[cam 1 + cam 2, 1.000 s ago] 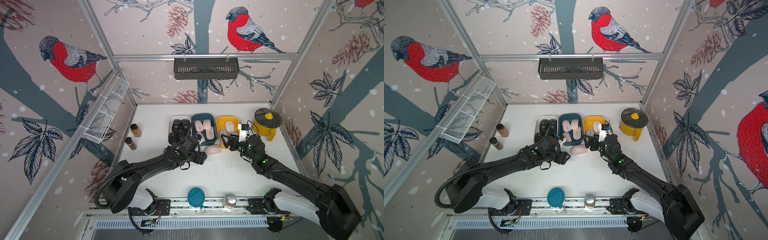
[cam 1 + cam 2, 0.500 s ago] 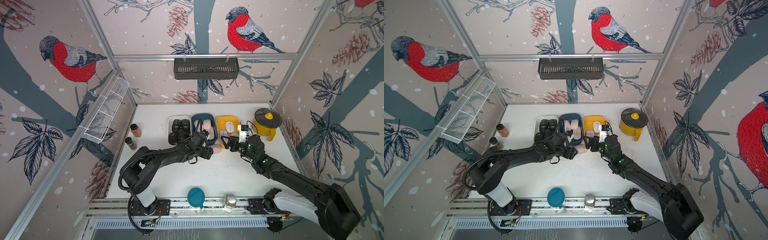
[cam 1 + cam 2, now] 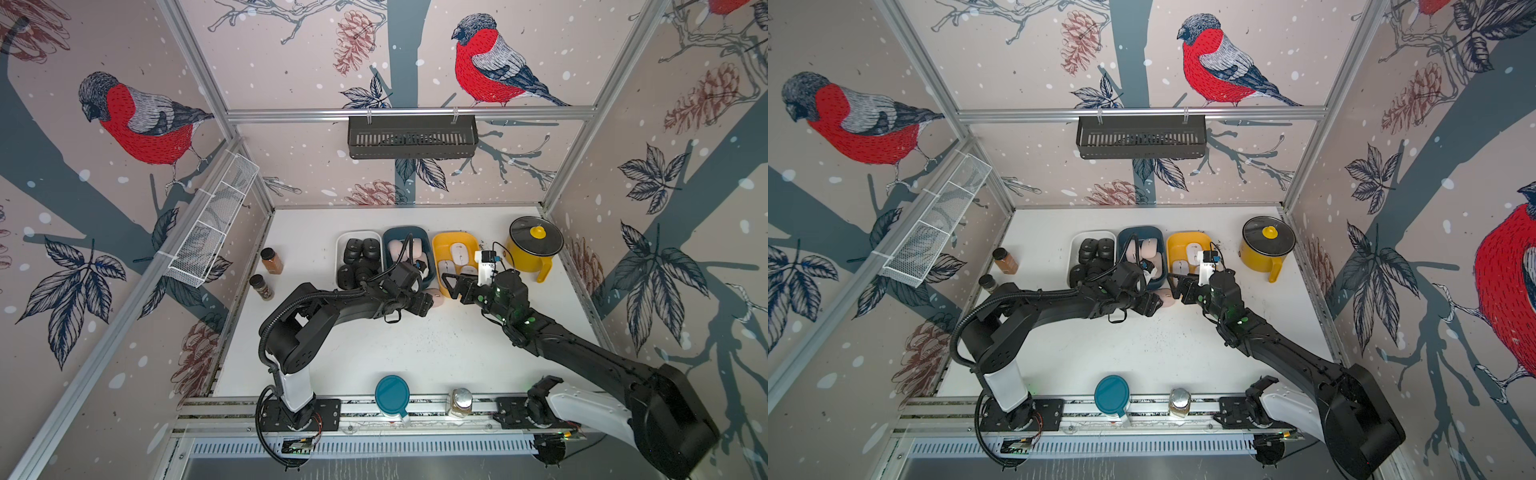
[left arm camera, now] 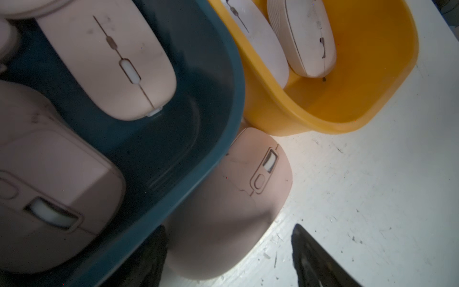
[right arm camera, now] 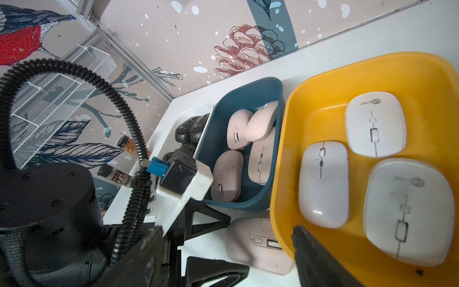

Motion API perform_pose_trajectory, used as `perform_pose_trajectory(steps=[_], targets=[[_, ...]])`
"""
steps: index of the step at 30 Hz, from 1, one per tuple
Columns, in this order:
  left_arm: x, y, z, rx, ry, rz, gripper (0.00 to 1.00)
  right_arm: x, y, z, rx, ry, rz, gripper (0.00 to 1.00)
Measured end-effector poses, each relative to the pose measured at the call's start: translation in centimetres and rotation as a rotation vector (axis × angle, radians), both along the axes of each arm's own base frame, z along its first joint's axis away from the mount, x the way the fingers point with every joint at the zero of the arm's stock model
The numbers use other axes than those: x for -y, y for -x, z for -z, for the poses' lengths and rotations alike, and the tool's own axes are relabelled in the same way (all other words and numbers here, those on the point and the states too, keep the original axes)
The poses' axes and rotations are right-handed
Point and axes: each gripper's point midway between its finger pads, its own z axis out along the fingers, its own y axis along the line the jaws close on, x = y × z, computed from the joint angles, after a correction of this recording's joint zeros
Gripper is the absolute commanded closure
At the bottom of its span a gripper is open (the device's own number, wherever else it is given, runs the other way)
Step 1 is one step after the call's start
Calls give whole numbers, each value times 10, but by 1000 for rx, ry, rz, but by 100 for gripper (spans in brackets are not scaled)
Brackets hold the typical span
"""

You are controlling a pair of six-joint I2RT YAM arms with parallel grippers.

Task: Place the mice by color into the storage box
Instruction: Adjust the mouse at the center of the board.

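Three bins stand side by side at the back. The white bin (image 3: 338, 249) holds black mice (image 3: 361, 259), the teal bin (image 3: 387, 245) pink mice (image 5: 236, 129), the yellow bin (image 3: 437, 249) white mice (image 5: 323, 184). One pink mouse (image 3: 437, 297) (image 4: 231, 211) lies on the table against the fronts of the teal and yellow bins. My left gripper (image 3: 428, 304) (image 4: 227, 231) is open and straddles its rear end: one finger is beside it, the other stands apart. My right gripper (image 3: 455, 286) (image 5: 224, 231) hovers open and empty over the yellow bin's front rim.
A yellow lidded pot (image 3: 534, 245) stands right of the bins. Two spice jars (image 3: 272, 260) sit at the left edge. A teal-lidded cup (image 3: 392, 395) and a glass jar (image 3: 460, 401) stand on the front rail. A wire basket (image 3: 212, 224) hangs on the left wall.
My left gripper has travelled right from in front of the teal bin to the loose pink mouse, and its jaws have widened. The right arm has barely moved.
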Motion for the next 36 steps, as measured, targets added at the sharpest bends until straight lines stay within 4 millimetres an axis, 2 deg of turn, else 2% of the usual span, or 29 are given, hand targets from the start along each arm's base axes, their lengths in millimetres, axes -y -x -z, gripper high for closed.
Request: perform_pose_trajectory(steps=[3, 9, 16, 23, 28, 31, 36], targets=[[7, -4, -5, 14, 17, 12, 22, 0, 0, 2, -4, -2, 0, 18], [11, 0, -2, 10, 19, 37, 22, 1, 0, 1, -1, -5, 0, 18], [26, 24, 3, 1, 2, 102, 22, 5, 0, -3, 12, -13, 10, 18], [22, 45, 11, -27, -25, 130, 22, 7, 1, -3, 13, -14, 15, 18], [31, 57, 11, -21, -30, 160, 22, 9, 2, -3, 12, -16, 17, 18], [31, 52, 13, -11, -48, 142, 22, 9, 2, -2, 7, -17, 18, 18], [36, 34, 9, 35, -72, 94, 22, 9, 2, -1, -3, -25, 21, 18]])
